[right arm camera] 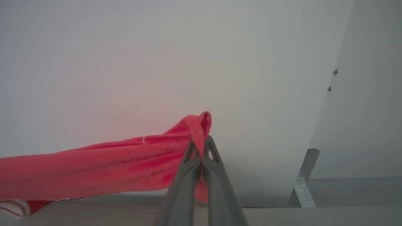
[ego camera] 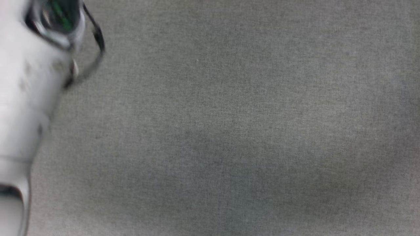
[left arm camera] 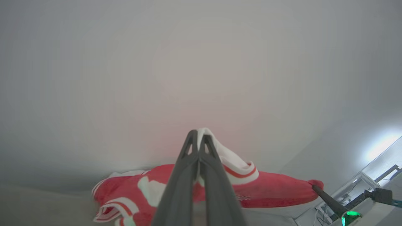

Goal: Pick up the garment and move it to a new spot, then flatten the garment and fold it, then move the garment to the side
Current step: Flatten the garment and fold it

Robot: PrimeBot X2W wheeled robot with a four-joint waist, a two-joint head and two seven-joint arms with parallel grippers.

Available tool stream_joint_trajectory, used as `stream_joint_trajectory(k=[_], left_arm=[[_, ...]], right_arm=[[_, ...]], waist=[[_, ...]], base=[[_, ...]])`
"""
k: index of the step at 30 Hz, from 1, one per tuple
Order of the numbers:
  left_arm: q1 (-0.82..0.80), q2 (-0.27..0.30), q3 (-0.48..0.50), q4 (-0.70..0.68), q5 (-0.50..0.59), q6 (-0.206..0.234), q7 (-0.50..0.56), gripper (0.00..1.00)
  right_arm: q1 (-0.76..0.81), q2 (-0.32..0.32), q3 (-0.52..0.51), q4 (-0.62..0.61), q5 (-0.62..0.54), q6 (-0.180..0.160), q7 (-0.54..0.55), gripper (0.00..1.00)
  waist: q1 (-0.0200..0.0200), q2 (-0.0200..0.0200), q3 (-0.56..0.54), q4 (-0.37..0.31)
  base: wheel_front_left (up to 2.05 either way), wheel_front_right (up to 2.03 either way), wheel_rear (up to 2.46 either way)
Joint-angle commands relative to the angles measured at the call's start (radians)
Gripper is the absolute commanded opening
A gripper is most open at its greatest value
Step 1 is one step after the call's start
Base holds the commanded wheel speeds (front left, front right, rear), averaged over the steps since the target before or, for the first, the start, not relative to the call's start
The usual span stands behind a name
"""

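Lab-like room: bare white wall (right arm camera: 157,47), grey worktop (ego camera: 229,131).

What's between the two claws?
The jersey itself. In the left wrist view it spans from the left claw across to the right claw, and both are shut on it.
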Motion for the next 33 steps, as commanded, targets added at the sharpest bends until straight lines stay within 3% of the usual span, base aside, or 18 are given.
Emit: stream_joint_trajectory(k=[1, 6, 8, 12, 18, 26, 33], left_arm=[[0.045, 0.011, 0.004, -0.019, -0.021, 0.002, -0.008, 0.0], [0.304, 0.053, 0.039, -0.217, -0.068, 0.001, -0.025, 0.0], [0.408, 0.084, 0.056, -0.299, -0.031, 0.001, -0.028, 0.0], [0.62, 0.092, 0.109, -0.437, 0.045, 0.001, -0.026, 0.0], [0.881, 0.101, 0.159, -0.552, 0.122, 0.001, -0.027, 0.0], [1.188, 0.132, 0.207, -0.672, 0.182, 0.001, -0.026, 0.0], [1.404, 0.163, 0.274, -0.762, 0.232, 0.001, -0.026, 0.0]], right_arm=[[0.041, -0.006, 0.013, -0.023, 0.03, -0.001, 0.005, 0.0], [0.272, -0.073, 0.075, -0.187, 0.166, -0.001, 0.07, 0.0], [0.374, -0.103, 0.093, -0.26, 0.205, -0.001, 0.101, 0.0], [0.586, -0.15, 0.073, -0.391, 0.289, -0.001, 0.163, 0.0], [0.885, -0.176, -0.006, -0.574, 0.321, -0.001, 0.222, 0.0], [1.28, -0.132, -0.197, -0.833, 0.302, -0.001, 0.335, 0.0], [1.565, -0.014, -0.385, -1.13, 0.222, -0.001, 0.477, 0.0]], waist=[[0.0, 0.0, -0.008, 0.001], [0.0, 0.0, -0.043, -0.008], [0.0, 0.0, -0.058, -0.01], [0.0, 0.0, -0.102, -0.004], [0.0, 0.0, -0.172, -0.01], [0.0, 0.0, -0.264, -0.021], [0.0, 0.0, -0.301, -0.022]], base=[[0.0, 0.0, 0.0], [0.0, 0.0, 0.0], [0.0, 0.0, 0.0], [0.0, 0.0, 0.0], [0.0, 0.0, 0.0], [0.0, 0.0, 0.0], [0.0, 0.0, 0.0]])
